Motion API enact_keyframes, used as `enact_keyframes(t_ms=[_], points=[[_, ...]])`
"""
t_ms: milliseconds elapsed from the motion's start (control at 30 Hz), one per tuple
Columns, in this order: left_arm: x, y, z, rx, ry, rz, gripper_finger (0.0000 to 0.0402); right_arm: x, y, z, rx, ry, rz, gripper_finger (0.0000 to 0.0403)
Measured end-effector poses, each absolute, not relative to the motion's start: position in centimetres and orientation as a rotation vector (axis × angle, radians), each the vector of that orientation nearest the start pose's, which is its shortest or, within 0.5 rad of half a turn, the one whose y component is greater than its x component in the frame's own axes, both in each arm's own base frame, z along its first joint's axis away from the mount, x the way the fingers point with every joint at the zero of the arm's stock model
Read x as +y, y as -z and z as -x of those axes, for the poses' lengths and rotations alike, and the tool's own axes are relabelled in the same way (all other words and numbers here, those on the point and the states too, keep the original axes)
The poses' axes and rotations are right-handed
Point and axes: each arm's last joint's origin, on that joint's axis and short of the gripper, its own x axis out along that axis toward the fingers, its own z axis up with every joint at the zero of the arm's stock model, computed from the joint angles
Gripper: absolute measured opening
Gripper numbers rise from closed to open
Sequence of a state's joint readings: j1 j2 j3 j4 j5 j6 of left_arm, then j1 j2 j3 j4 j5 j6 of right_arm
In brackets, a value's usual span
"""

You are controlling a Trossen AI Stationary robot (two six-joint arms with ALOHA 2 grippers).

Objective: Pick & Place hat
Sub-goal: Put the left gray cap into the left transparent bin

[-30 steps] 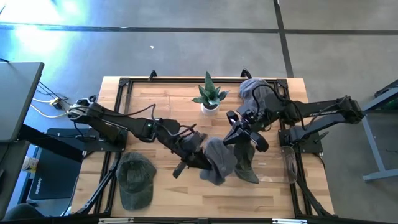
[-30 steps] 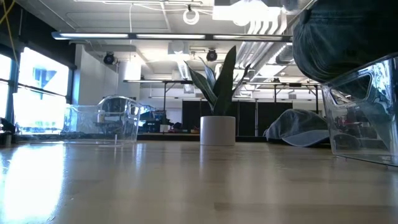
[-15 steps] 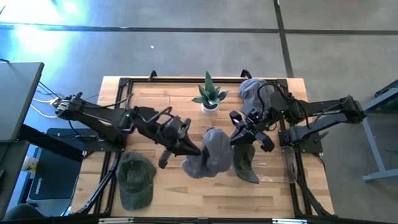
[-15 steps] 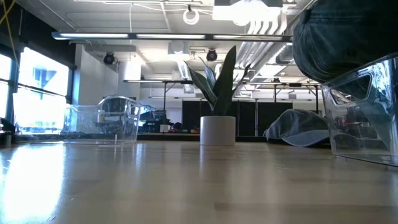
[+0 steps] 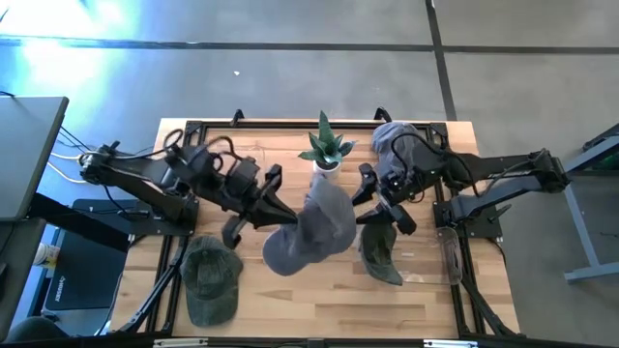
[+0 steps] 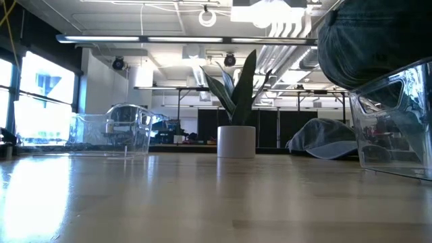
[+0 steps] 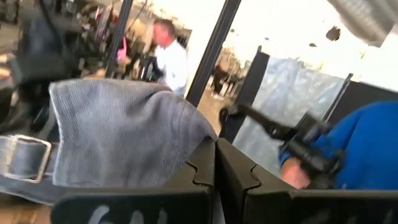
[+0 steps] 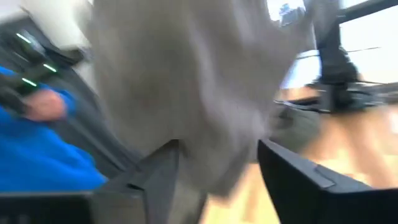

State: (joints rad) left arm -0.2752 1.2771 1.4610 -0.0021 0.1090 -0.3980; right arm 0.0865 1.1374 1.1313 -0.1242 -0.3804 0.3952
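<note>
Grey hat (image 5: pixel 314 230) is seen at frame centre in the high view, hanging just below the potted plant (image 5: pixel 324 148). It is gripped by the left gripper (image 5: pixel 274 208), clenched on the cloth at the hat's left edge; in the left wrist view the dark fingers (image 7: pixel 205 168) are pressed together over grey corduroy fabric, with a strap and metal buckle (image 7: pixel 25 157) at lower left. The right gripper (image 5: pixel 377 208) is placed just right of the hat, jaws spread, nothing held; in the right wrist view grey cloth is seen between the parted fingers (image 8: pixel 155 177), blurred.

A green cap (image 5: pixel 211 278) lies at lower left on the wooden table (image 5: pixel 290 300). Another dark green hat (image 5: pixel 380 253) lies right of centre, below the right gripper. A grey cap (image 5: pixel 389 137) sits at upper right. A clear plastic bin (image 6: pixel 391 125) with a hat on top is seen at right in the low view.

No readable writing, brand or label is visible anywhere.
</note>
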Motion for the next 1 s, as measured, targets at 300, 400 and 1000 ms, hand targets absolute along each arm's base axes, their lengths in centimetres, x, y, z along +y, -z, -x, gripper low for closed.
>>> enact_keyframes(t_ms=[300, 400, 1000], points=[[-6.8, -50.3, -24.5, -0.095, 0.275, 0.418, 0.0000, 2.9, -39.2, -21.1, 0.257, -0.206, -0.140, 0.0234], [-6.6, -51.0, -24.0, -0.084, 0.232, 0.420, 0.0000, 3.5, -40.3, -19.7, 0.170, -0.226, -0.028, 0.0225], [-6.0, -52.0, -23.5, -0.129, 0.099, 0.436, 0.0000, 4.5, -44.7, -21.5, -0.204, -0.067, 0.501, 0.0340]])
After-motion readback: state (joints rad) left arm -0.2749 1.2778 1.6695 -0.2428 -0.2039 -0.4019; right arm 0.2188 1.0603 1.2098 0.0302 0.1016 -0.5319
